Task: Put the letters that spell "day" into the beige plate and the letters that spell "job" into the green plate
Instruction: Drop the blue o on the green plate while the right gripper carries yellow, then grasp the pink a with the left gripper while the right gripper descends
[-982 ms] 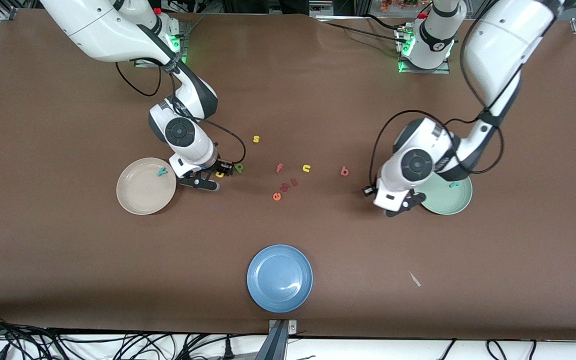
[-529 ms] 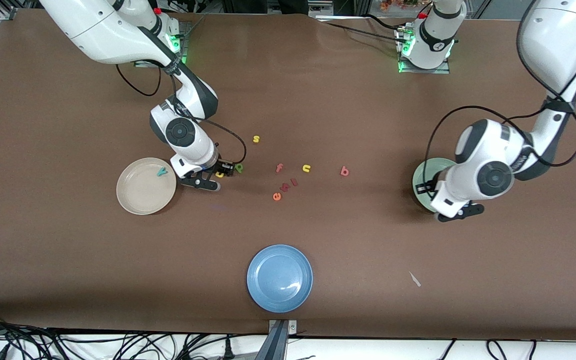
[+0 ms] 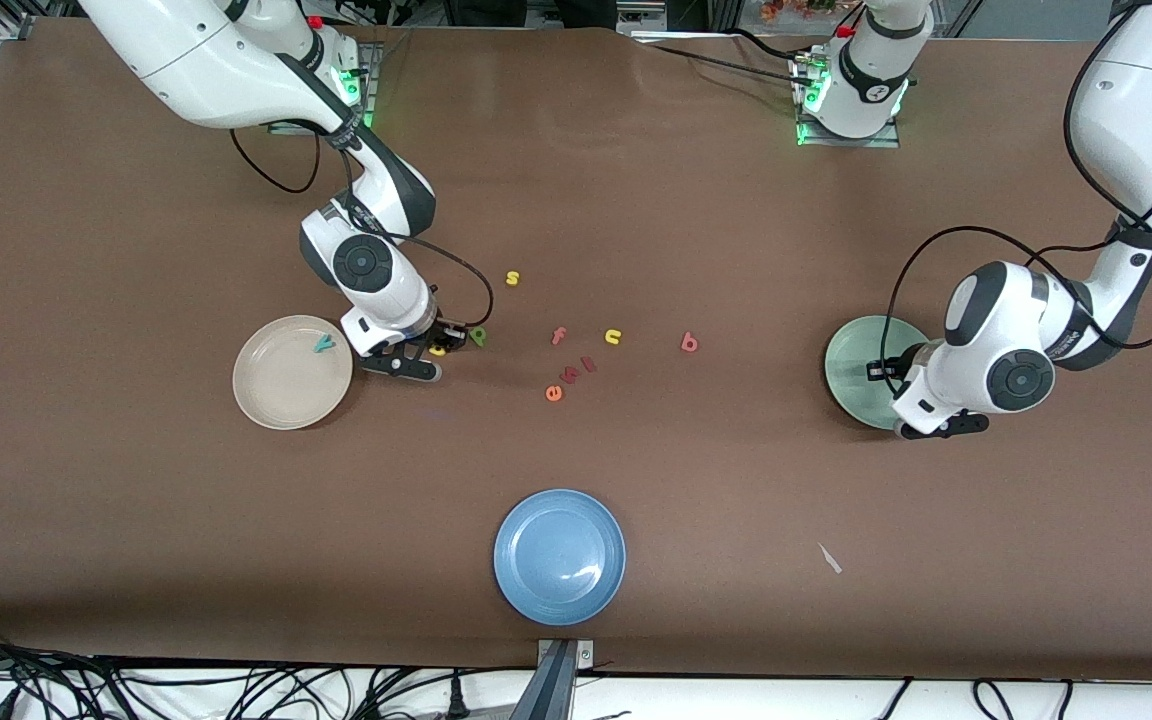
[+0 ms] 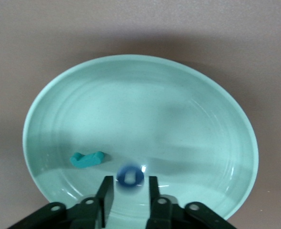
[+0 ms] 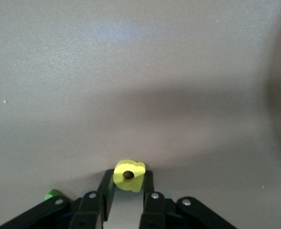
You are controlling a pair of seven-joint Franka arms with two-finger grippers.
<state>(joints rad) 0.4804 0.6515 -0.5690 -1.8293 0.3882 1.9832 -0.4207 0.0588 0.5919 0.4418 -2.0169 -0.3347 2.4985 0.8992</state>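
My left gripper point(image 4: 128, 191) hangs open over the green plate point(image 4: 193, 109), just above its floor. The blue ring "o" point(image 4: 130, 175) lies free just past its fingertips, beside the teal "j" point(image 4: 87, 159). In the front view the left hand covers part of the green plate point(image 3: 851, 365). My right gripper point(image 3: 436, 350) is down on the table beside the beige plate point(image 3: 266, 400) and shut on the yellow "a" point(image 5: 129, 175). The green "d" point(image 3: 478, 336) lies right next to it. The teal "y" point(image 3: 323, 344) rests in the beige plate. The salmon "b" point(image 3: 689, 343) lies on the table nearer the green plate.
Loose letters sit mid-table: a yellow "s" point(image 3: 512, 278), a yellow "u" point(image 3: 613, 337), a pink "f" point(image 3: 558, 336), an orange-red "e" point(image 3: 554, 393) and two more beside it. A blue plate point(image 3: 559, 556) stands nearest the front camera. A white scrap point(image 3: 829, 558) lies toward the left arm's end.
The left arm swung from beside the green plate to over it, then its fingers parted and let the blue "o" go. The right gripper closed on the yellow "a".
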